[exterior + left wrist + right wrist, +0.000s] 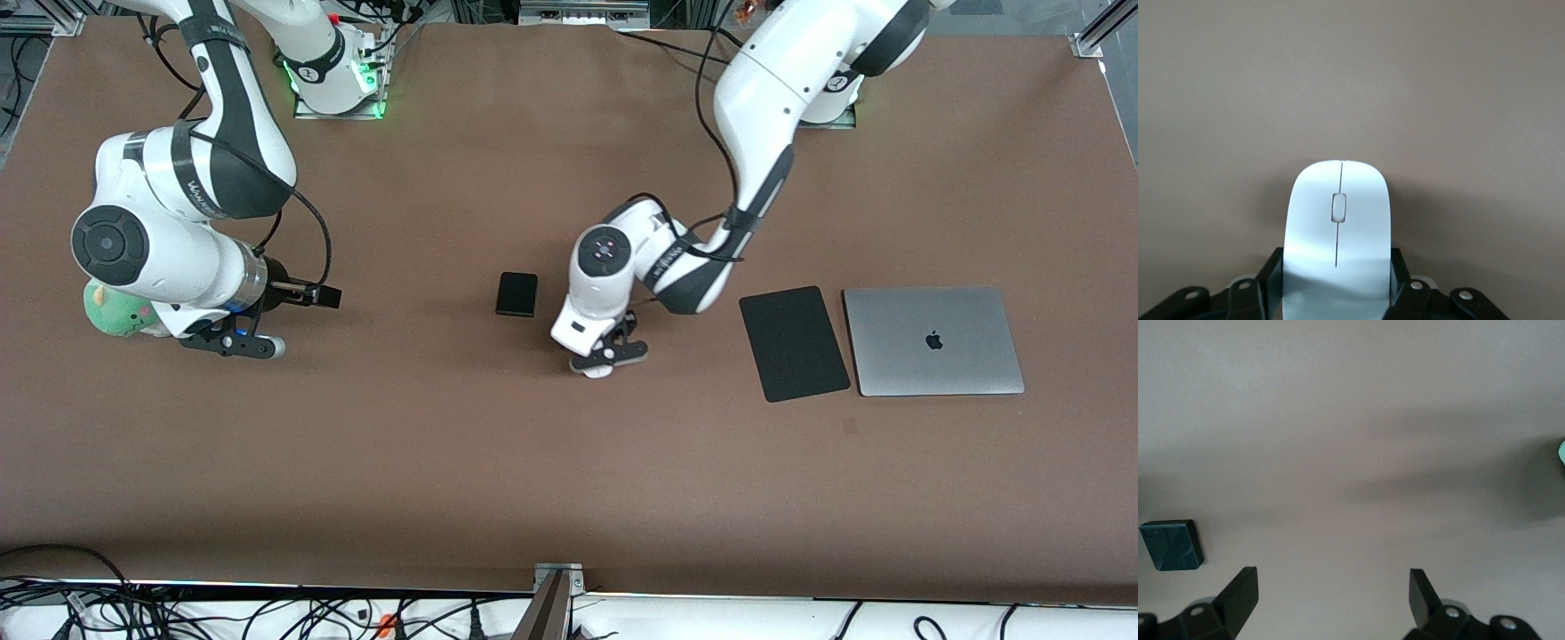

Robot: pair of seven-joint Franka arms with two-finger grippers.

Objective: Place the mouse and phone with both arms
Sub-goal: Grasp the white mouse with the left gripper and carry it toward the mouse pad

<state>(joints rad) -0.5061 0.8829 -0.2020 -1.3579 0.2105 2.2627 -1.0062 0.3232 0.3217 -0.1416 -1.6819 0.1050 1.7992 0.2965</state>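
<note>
The left tool [608,354] grips the mouse [1337,233] just above the worktop [444,444] near the phone [516,294] — its scroll wheel shows only from the left wrist. The right tool [1331,597] waits spread — beside a green plush toy [116,311].

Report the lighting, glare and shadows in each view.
Front view: even overhead light, faint shadows under both arms, green status glow at the right arm's base; the laptop lid shows no glare. Left wrist view: a soft bright band of glare crosses the mouse, which casts a dim shadow on the table. Right wrist view: broad blurred shadows streak the table; the phone looks dull.
</note>
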